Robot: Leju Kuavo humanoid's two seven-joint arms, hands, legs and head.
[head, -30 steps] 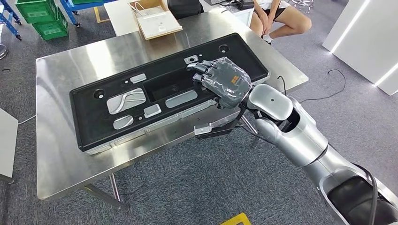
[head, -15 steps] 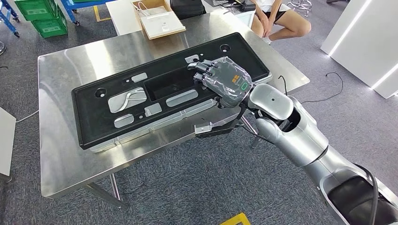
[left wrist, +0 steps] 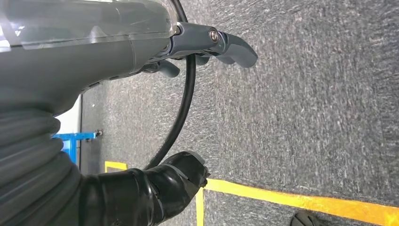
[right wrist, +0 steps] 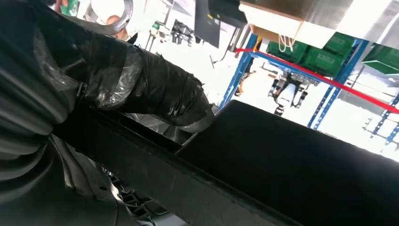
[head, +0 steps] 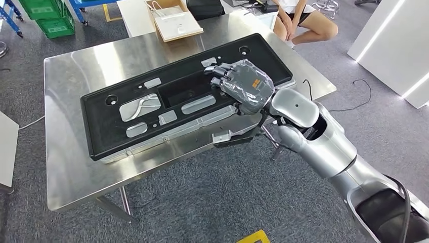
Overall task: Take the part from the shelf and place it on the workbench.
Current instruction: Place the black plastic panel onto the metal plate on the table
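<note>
**Large black part lay on the workbench, right hand on its rim**

A steel workbench (head: 71,167) took up most of the head view, standing on grey carpet; across it, running from about eight o'clock to two o'clock, lay the part (head: 126,136), a long black moulded panel with openings onto silver metal and a rectangular recess near its middle; it rested over a silver metal tray on the steel, its near long edge close to the bench's front edge.

At the panel's three o'clock end the silver right arm reached in from five o'clock; the right hand (head: 243,86) lay over the near rim, fingers curled into the recess; in the right wrist view a dark taped thumb (right wrist: 155,99) pressed against the panel's raised edge, so the hand appeared to be gripping the part.

The left hand (left wrist: 211,44) hung over the carpet, fingers loosely curled with nothing in them.

Beyond the bench, at twelve o'clock, sat an open cardboard box (head: 177,25); a seated person's legs (head: 308,23) showed at one o'clock; green crates (head: 50,15) at eleven.

By my judgement the placing step was all but done; the next move called for easing the fingers open and lifting the hand straight up, without dragging the panel toward the edge.
</note>
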